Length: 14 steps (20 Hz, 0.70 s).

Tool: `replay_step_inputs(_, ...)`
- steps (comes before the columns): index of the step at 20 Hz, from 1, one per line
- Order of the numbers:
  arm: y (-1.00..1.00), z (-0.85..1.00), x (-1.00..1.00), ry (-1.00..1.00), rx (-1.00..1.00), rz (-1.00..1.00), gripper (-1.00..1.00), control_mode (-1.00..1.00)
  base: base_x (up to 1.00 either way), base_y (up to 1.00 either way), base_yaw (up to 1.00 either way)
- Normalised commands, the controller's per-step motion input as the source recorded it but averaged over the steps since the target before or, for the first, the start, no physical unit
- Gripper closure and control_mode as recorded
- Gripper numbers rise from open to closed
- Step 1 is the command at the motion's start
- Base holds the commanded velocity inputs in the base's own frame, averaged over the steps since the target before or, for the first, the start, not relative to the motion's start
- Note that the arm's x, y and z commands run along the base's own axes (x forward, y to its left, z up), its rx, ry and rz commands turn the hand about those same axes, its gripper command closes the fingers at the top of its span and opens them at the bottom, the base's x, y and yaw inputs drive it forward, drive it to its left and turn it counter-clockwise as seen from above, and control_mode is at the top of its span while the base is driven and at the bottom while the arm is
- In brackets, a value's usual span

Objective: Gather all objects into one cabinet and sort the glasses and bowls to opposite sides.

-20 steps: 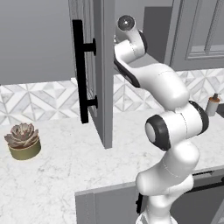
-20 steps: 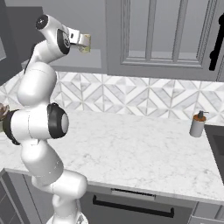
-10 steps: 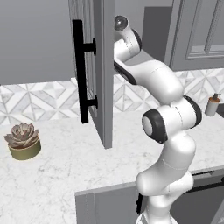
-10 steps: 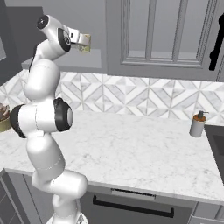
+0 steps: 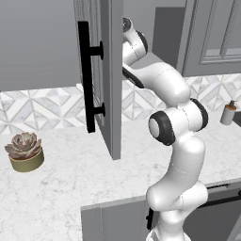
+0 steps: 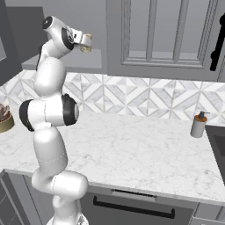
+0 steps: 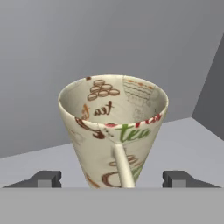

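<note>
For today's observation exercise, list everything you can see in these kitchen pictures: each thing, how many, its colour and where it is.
Mug: one, beige with tea lettering, on the cabinet shelf, between the fingertips.
Cabinet shelf: one, grey, under the mug.
Cabinet door: one, grey, black bar handle, swung open.
Potted succulent: one, reddish-green in a tan pot, left on the counter.
Soap dispenser: one, beige, right on the counter.
Counter: one, white marble.
Gripper: one, dark fingertips apart, either side of the mug.

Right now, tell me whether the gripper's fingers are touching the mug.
Apart. In the hand view, the two fingertips stand wide on either side of the mug, with grey shelf showing in the gaps between each tip and the mug's wall.
</note>
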Motion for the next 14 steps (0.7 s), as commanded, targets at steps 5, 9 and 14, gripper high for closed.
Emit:
replay_step_inputs(5,0.00,-0.02,0.23,0.04,0.00,-0.05,1.00,-1.00,0.00,0.00,0.00)
replay_step_inputs(9,0.00,-0.03,0.09,0.03,0.00,-0.05,1.00,-1.00,0.00,0.00,0.00)
replay_step_inputs(14,0.00,0.00,-0.34,0.00,0.00,-0.01,1.00,-1.00,0.00,0.00,0.00)
